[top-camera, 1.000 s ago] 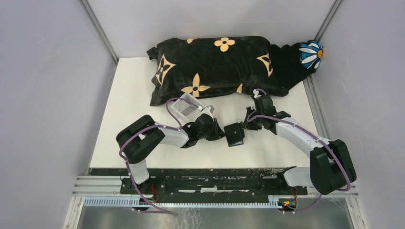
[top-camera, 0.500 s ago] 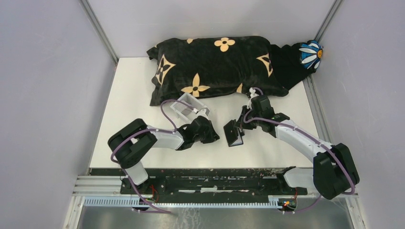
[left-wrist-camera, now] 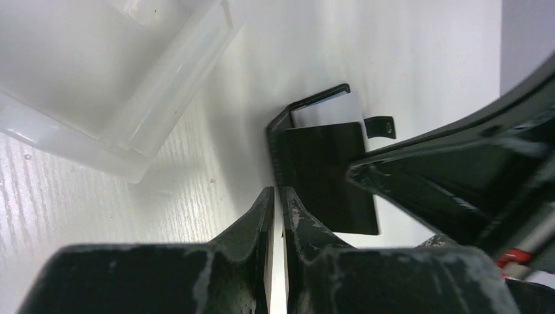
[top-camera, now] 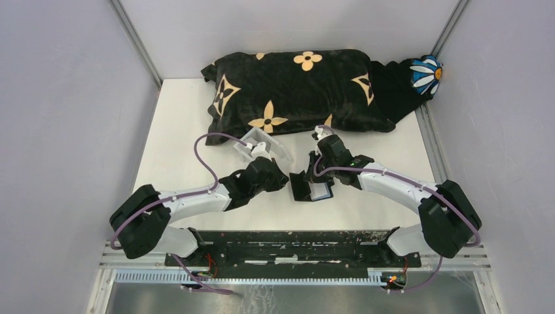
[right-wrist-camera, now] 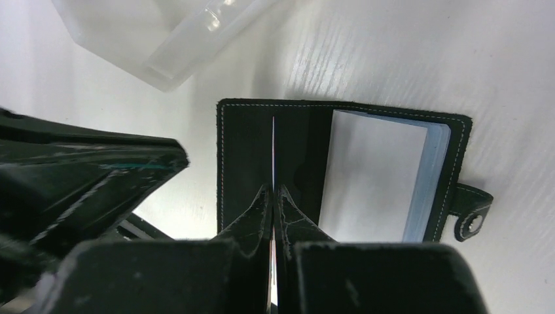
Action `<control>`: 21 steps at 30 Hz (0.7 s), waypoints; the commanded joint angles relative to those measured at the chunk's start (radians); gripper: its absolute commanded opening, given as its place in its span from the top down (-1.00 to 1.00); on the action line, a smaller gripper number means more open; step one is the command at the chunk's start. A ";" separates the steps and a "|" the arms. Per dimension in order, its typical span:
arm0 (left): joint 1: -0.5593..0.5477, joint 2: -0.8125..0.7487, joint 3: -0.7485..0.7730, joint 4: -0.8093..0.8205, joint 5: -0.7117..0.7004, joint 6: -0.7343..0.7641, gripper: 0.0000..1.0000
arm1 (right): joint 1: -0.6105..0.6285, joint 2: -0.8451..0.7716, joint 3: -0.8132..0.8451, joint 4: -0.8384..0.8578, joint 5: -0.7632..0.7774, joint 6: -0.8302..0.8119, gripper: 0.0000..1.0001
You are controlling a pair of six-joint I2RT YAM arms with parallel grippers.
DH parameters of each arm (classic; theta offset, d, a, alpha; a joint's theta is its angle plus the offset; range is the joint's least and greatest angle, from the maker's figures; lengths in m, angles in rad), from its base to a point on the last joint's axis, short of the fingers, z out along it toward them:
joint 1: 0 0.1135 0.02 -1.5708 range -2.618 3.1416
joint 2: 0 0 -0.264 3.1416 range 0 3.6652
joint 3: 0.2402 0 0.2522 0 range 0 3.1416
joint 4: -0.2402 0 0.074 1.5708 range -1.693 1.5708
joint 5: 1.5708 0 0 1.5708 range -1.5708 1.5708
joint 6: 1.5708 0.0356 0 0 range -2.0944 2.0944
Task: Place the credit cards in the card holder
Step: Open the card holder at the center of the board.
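The black card holder lies open on the white table, between both grippers in the top view. A stack of cards, white on top with a light blue edge, sits in its right half. My right gripper is shut on a thin credit card seen edge-on, its far end over the holder's middle fold. My left gripper is shut with only a slit between the fingers and nothing seen in it. Its tips are at the near left edge of the holder. The right gripper's finger reaches in from the right.
A clear acrylic box stands just behind the left gripper, close to the holder. A black pillow with tan flowers fills the back of the table. A blue and white flower item sits at the back right corner.
Both grippers have shifted left. The holder, held up closed before, now lies open on the table. The left arm has stretched out higher and leftward.
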 commanded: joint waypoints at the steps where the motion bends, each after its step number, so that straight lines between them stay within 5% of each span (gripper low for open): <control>1: -0.008 -0.056 0.007 -0.029 -0.060 0.017 0.70 | 0.030 0.041 0.034 0.033 0.069 -0.008 0.98; 21: -0.052 0.179 0.049 0.069 -0.006 0.005 0.71 | 0.049 0.043 -0.019 0.045 0.115 -0.019 0.98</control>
